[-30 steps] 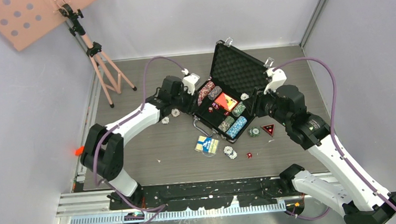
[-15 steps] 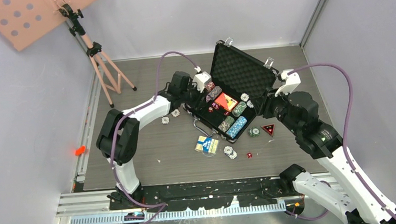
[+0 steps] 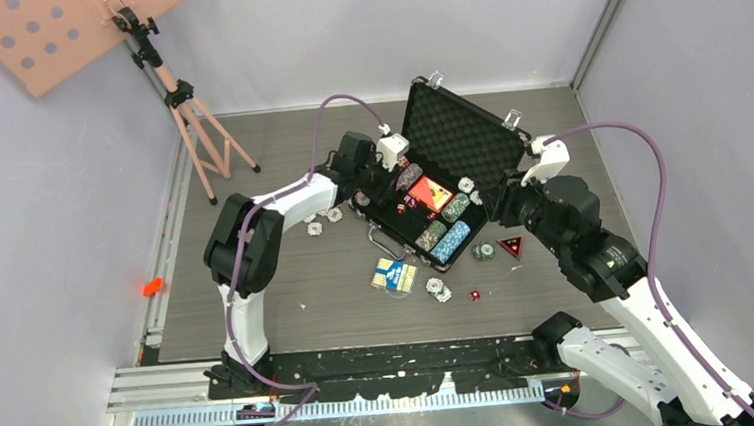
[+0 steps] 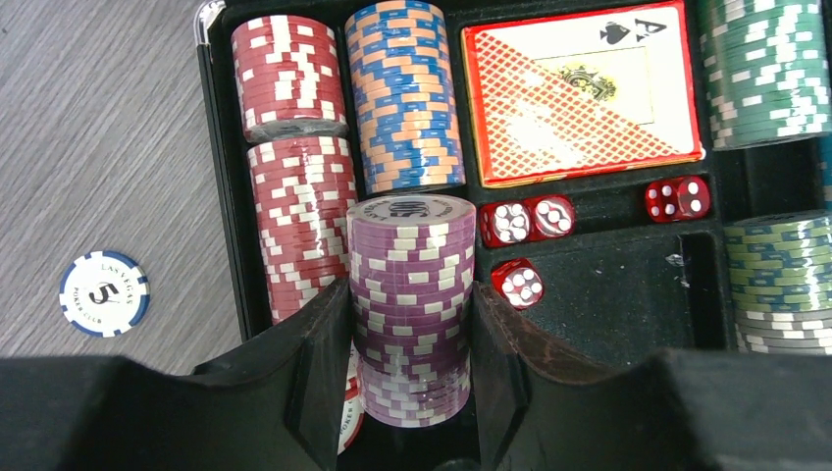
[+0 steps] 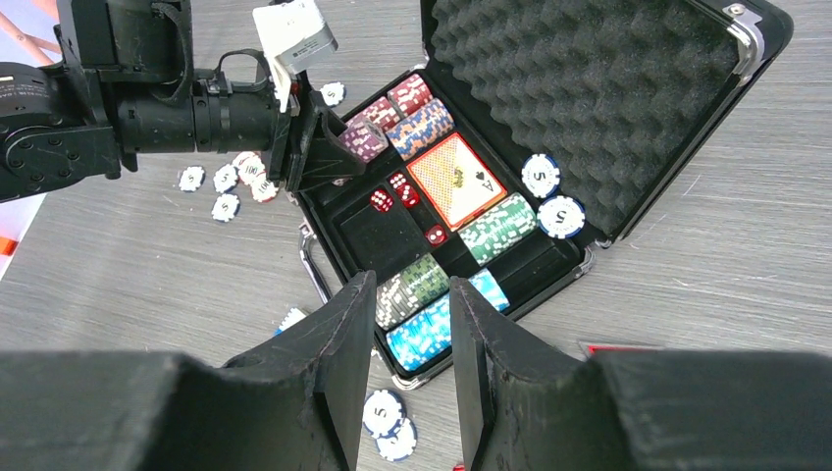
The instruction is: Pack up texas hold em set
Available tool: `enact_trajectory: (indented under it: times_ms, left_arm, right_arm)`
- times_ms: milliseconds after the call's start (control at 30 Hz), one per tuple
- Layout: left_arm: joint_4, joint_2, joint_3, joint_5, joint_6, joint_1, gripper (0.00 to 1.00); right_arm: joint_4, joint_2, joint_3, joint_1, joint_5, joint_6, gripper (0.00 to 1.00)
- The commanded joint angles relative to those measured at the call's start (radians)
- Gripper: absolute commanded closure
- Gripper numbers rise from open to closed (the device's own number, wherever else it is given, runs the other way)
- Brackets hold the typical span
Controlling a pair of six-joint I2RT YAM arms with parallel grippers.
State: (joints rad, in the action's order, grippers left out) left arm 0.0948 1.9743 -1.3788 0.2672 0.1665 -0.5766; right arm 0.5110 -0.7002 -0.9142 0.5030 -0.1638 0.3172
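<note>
The black silver-trimmed briefcase (image 3: 458,137) lies open, its foam lid up. My left gripper (image 4: 410,294) is shut on a purple chip stack (image 4: 412,255), held lying over the case's left end beside the red chip stacks (image 4: 289,74) and a blue-orange stack (image 4: 402,88). The red card deck (image 4: 579,93), several red dice (image 4: 530,218) and green stacks (image 4: 765,69) sit in the tray. My right gripper (image 5: 412,285) is open and empty, above the case's near right corner. In the top view the left gripper (image 3: 391,177) is at the case's left end and the right gripper (image 3: 492,200) at its right.
A blue card deck (image 3: 395,275), loose chips (image 3: 438,289), a red die (image 3: 475,294) and a red triangular piece (image 3: 511,246) lie in front of the case. More chips (image 3: 323,220) lie to its left. Two chips (image 5: 542,175) rest on the lid foam. The pink tripod (image 3: 190,106) stands far left.
My left gripper has moved right, over the case's left end. My right arm drew back a little to the right and then held still.
</note>
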Motion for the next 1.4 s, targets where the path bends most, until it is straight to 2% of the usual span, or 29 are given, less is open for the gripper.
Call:
enact_trajectory:
  times_ms: [0, 67, 167, 267, 367, 400, 567, 733, 967, 1200, 1367]
  left_arm:
    - [-0.018, -0.007, -0.066, -0.022, 0.010, -0.012, 0.64]
    - [-0.017, -0.017, -0.063, -0.023, 0.007, -0.016, 0.49]
    - [-0.008, -0.040, -0.059, -0.027, 0.010, -0.020, 0.36]
    - [-0.004, -0.067, -0.046, -0.034, 0.009, -0.020, 0.31]
    - [-0.006, -0.096, -0.027, -0.042, 0.003, -0.021, 0.31]
    - [-0.006, -0.107, -0.022, -0.047, -0.003, -0.022, 0.34]
    - [-0.015, -0.179, 0.041, -0.055, -0.072, -0.022, 0.62]
    - [-0.062, -0.277, 0.163, -0.053, -0.146, -0.021, 1.00]
    - [-0.005, -0.264, 0.195, -0.059, -0.218, -0.021, 1.00]
    - [0.064, -0.130, 0.115, -0.092, -0.232, -0.022, 1.00]
    - [0.043, -0.065, 0.093, -0.098, -0.225, -0.022, 1.00]
  right_arm:
    - [-0.013, 0.006, -0.002, 0.005, -0.027, -0.001, 0.60]
    - [-0.013, 0.007, -0.002, 0.005, -0.029, -0.002, 0.60]
    - [-0.011, 0.004, 0.000, 0.005, -0.031, -0.001, 0.60]
    - [-0.012, 0.000, -0.002, 0.005, -0.029, 0.003, 0.60]
    - [-0.012, 0.000, -0.003, 0.005, -0.026, 0.010, 0.60]
    - [-0.011, 0.001, -0.003, 0.005, -0.026, 0.010, 0.60]
    - [-0.006, -0.004, -0.005, 0.005, -0.021, 0.020, 0.60]
    - [-0.006, -0.007, -0.003, 0.005, -0.011, 0.022, 0.60]
    - [-0.016, -0.019, -0.002, 0.005, -0.002, 0.016, 0.60]
    - [-0.027, -0.027, 0.001, 0.005, 0.007, 0.017, 0.60]
    - [-0.023, -0.024, 0.002, 0.005, -0.010, 0.001, 0.60]
